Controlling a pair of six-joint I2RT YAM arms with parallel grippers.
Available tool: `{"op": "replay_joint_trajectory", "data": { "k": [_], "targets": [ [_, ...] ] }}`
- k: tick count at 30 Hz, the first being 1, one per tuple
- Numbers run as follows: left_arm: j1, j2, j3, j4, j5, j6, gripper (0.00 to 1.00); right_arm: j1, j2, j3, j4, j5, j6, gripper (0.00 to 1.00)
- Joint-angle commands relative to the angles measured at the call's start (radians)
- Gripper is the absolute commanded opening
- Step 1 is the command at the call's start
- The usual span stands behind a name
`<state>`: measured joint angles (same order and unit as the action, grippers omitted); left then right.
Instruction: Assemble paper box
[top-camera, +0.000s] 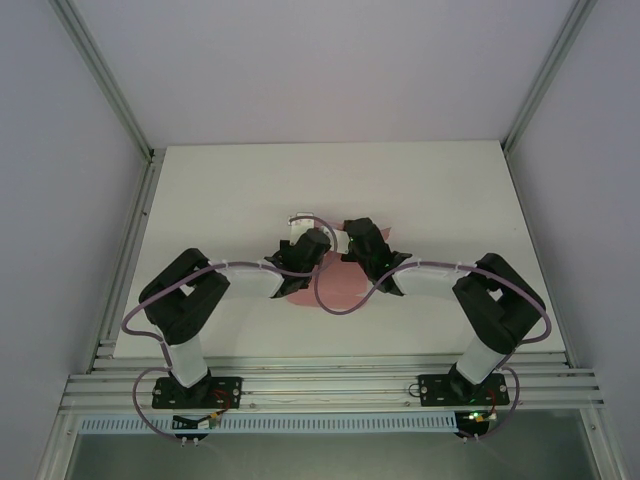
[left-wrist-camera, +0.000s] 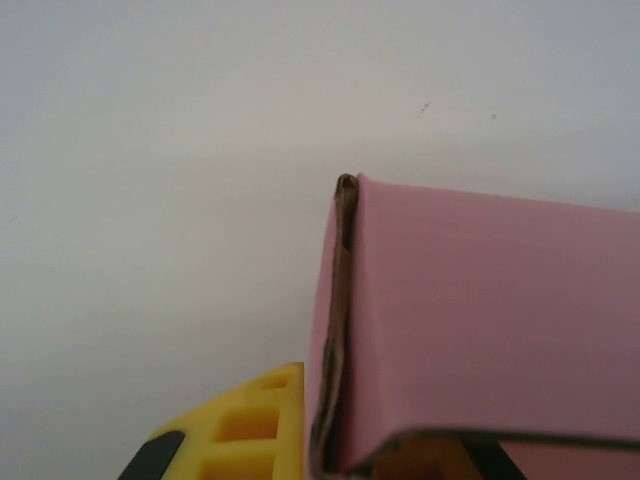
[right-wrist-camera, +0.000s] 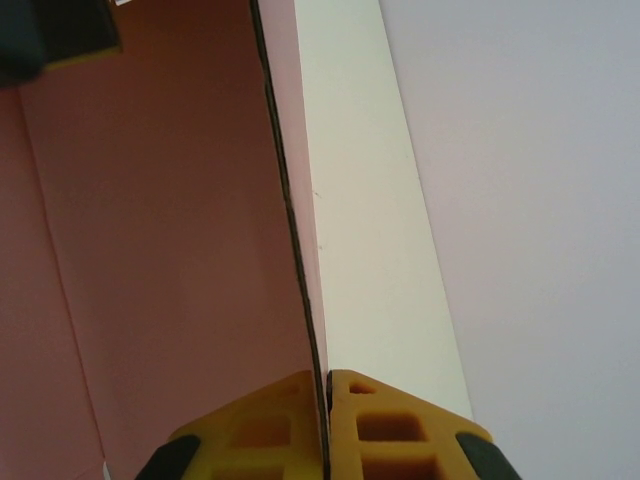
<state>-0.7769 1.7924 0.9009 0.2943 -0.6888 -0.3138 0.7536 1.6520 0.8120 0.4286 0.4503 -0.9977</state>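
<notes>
The box (top-camera: 352, 288) lies on the table (top-camera: 450, 200) between the two grippers, partly under them, with at least two walls raised. The right gripper (right-wrist-camera: 327, 392) is clamped on one wall. Its yellow pads meet with only the thin paper edge between them, and the wall runs straight ahead from the fingertips, pink on their left and pale on their right. The left gripper (top-camera: 308, 246) is closed too, apparently on a doubled, folded-over wall. One yellow finger (left-wrist-camera: 255, 425) sits just left of that wall's edge, while the other finger is hidden behind the pink panel, so the hold is likely but not plain to see. The step in hand looks like squaring up the walls so that a flap or tab can be tucked. To do it well, both grippers should move together, because pulling apart would tear or skew such thin paper. Each wall should be turned about its own crease rather than dragged, with the base left flat on the table. The doubled edge beside the left finger looks slightly open, so it probably wants pressing along its length before either grip lets go.
</notes>
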Motion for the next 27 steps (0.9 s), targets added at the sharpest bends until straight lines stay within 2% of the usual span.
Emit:
{"op": "replay_joint_trajectory", "data": {
  "k": [1,5,6,8,10,17,23,27],
  "targets": [
    [0.043,0.038,0.046,-0.105,-0.220,-0.084,0.00,0.025,0.001,-0.019,-0.120,-0.064,0.088,0.00],
    [0.032,0.022,0.068,-0.156,-0.217,-0.077,0.00,0.020,0.018,-0.004,-0.087,-0.052,0.085,0.00],
    [0.033,0.015,0.062,-0.153,-0.207,-0.075,0.03,0.020,0.023,0.002,-0.095,-0.052,0.084,0.00],
    [0.032,0.004,0.044,-0.126,-0.171,-0.052,0.19,0.019,0.028,0.013,-0.104,-0.056,0.091,0.00],
    [0.033,-0.006,0.025,-0.107,-0.138,-0.048,0.23,0.017,0.028,0.024,-0.124,-0.061,0.098,0.00],
    [0.050,-0.014,-0.001,-0.103,-0.028,-0.058,0.24,0.014,0.017,0.026,-0.145,-0.060,0.102,0.00],
    [0.075,-0.028,-0.054,-0.045,0.066,-0.039,0.36,0.010,0.011,0.024,-0.149,-0.069,0.106,0.00],
    [0.095,-0.012,-0.062,-0.023,0.113,-0.036,0.36,0.008,0.014,0.032,-0.169,-0.081,0.108,0.00]
  ]
}}
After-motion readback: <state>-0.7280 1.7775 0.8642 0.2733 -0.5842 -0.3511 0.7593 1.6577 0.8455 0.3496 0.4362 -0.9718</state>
